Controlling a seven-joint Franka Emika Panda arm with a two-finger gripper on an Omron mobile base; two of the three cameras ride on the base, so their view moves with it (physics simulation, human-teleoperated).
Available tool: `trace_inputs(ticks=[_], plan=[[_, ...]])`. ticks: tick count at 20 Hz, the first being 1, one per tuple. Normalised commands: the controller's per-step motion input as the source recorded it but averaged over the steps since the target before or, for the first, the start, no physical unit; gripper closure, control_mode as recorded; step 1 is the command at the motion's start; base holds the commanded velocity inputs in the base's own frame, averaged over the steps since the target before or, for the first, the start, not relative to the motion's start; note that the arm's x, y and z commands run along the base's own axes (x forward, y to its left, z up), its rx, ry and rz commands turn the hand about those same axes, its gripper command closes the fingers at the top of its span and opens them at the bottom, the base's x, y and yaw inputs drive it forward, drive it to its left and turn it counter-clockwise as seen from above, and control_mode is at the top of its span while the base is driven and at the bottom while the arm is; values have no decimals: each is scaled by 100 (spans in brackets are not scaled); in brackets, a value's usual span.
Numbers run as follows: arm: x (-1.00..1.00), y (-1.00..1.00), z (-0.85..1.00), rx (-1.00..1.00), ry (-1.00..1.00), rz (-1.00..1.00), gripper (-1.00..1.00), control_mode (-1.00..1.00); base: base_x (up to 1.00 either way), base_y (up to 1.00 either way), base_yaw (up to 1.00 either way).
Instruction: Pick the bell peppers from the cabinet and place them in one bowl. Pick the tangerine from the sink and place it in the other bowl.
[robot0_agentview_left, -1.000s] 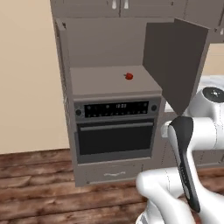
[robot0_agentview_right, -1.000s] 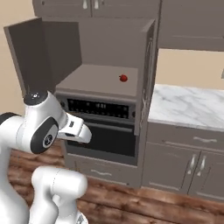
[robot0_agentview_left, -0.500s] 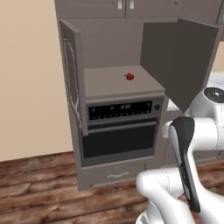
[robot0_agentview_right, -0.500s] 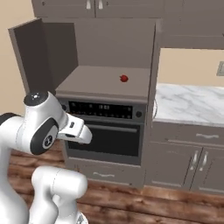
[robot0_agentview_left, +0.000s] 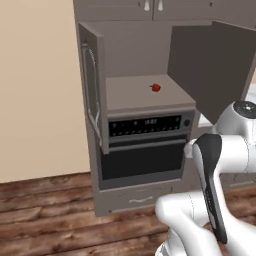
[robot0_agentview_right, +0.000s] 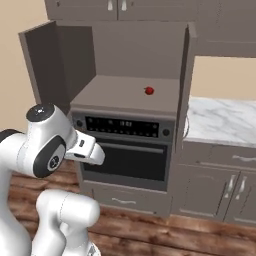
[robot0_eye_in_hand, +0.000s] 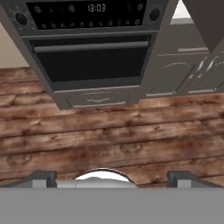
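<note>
Arm waiting in front of the open cabinet

One bell pepper is sitting on the shelf above the oven; the fingers are standing spread wide, pinching nothing, pointing toward the wood floor.

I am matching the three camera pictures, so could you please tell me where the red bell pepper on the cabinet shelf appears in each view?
Left base view: the bell pepper sits right of centre on the cabinet shelf, upper middle of the picture.
Right base view: the pepper is on the same shelf, slightly above centre.
Hand view: not in it; it looks at the oven front and floor.
Shared landmark: the oven display, below the shelf.
</note>
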Motion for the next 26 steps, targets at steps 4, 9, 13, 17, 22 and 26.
trace_inputs(ticks=[4, 9, 13, 17, 22, 26], plan=[[0, 0, 0, 0, 0, 0, -100, 100, 89, 11, 0], [0, 0, 0, 0, 0, 0, -100, 100, 100, 12, 0], [0, 0, 0, 0, 0, 0, -100, 100, 100, 0, 0], [0, 0, 0, 0, 0, 0, -100, 100, 88, -31, 0], [0, 0, 0, 0, 0, 0, -100, 100, 11, -13, 0], [0, 0, 0, 0, 0, 0, -100, 100, 0, 0, 0]])
